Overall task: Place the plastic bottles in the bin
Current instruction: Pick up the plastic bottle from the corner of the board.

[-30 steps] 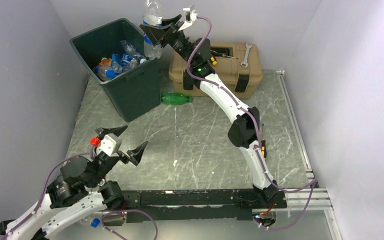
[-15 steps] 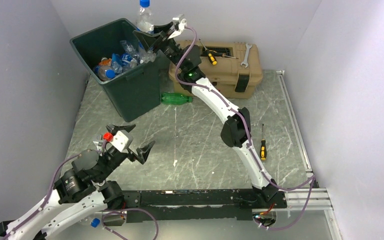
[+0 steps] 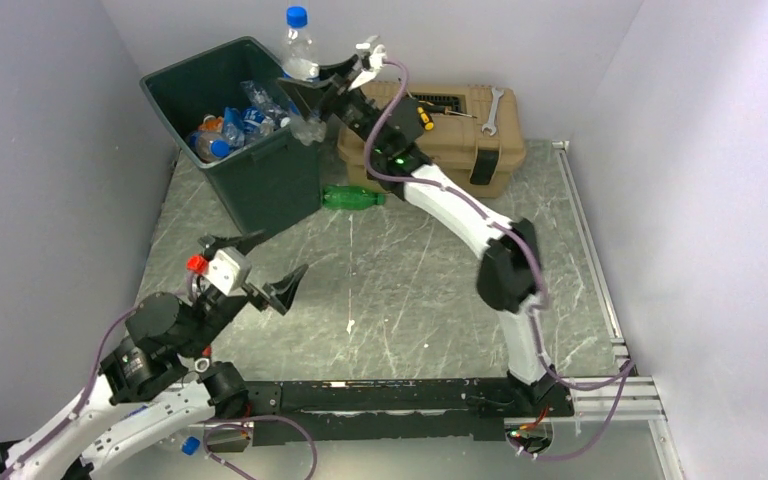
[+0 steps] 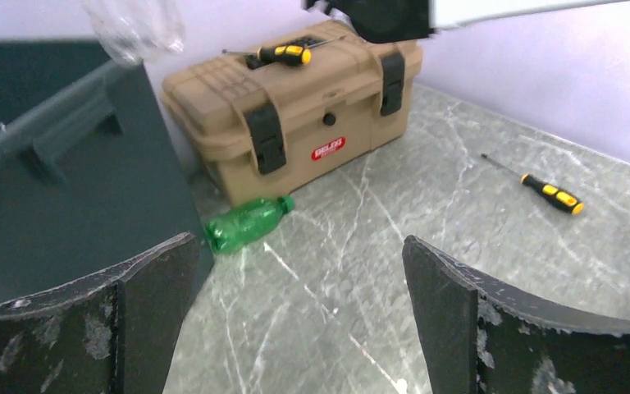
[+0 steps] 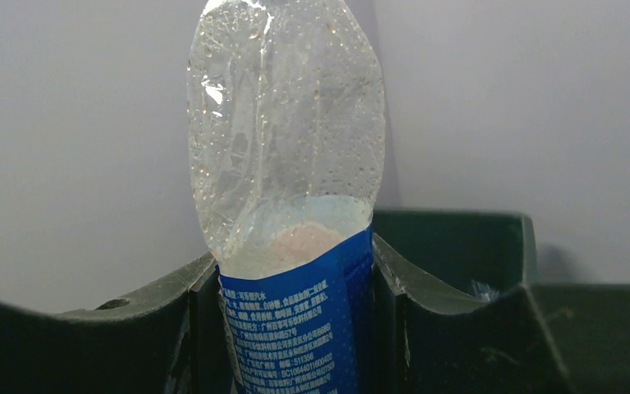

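Top view: the right gripper is gripping a clear bottle by its blue label, cap up, at the bin's 2 o'clock corner; the bottle is hanging over the rim, not yet inside. The right wrist view is showing both fingers pressing against the label (the crinkled upper body is rising above them). The bin is standing at the table's 11 o'clock, and a heap of bottles is lying inside it. A green bottle is lying on its side on the table, at the bin's 4 o'clock, just in front of the tan toolbox. The left gripper is hovering at the table's 8 o'clock with jaws spread wide and holding nothing, and it is facing the green bottle.
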Controlling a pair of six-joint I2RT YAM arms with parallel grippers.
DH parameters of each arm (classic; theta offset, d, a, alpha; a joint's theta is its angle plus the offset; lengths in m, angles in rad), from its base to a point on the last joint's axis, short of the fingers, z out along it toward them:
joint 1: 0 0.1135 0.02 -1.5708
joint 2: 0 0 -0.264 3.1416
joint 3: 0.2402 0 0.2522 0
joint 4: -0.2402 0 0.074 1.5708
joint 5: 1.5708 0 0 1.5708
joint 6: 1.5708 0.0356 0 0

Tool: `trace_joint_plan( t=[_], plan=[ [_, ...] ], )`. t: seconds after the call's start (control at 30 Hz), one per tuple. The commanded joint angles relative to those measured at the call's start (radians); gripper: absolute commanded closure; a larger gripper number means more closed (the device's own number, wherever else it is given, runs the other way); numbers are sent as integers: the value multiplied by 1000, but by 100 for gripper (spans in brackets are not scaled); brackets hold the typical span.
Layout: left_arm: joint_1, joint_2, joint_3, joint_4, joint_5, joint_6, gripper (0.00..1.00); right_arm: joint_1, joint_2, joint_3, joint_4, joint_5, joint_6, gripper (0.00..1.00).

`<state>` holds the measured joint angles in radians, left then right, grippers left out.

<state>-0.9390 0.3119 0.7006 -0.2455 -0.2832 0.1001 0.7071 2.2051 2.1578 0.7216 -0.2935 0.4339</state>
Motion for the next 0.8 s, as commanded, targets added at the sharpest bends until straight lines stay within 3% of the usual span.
trace_joint_plan(
  t=[0.0,0.13,0.33,0.5,0.63,0.77],
  plan=[
    [4,198,234,71,118,31,0,12,-443,-359,-34,-39,-132,63],
    [4,384,401,120,197,-39,1,17,-804,-830,-106,52,-246,64],
    [5,539,435,463,217,-240,1,20,-1220,-1165,-301,97,-261,66],
    [5,713,593,452,323,-332,0,21,-1403,-1329,-387,65,-162,66],
    [6,785,611,538,426,-396,0,23,-1468,-1399,-404,37,-92,67],
    [6,822,641,514,457,-424,0,23,-1498,-1435,-403,25,-65,67]
  ],
)
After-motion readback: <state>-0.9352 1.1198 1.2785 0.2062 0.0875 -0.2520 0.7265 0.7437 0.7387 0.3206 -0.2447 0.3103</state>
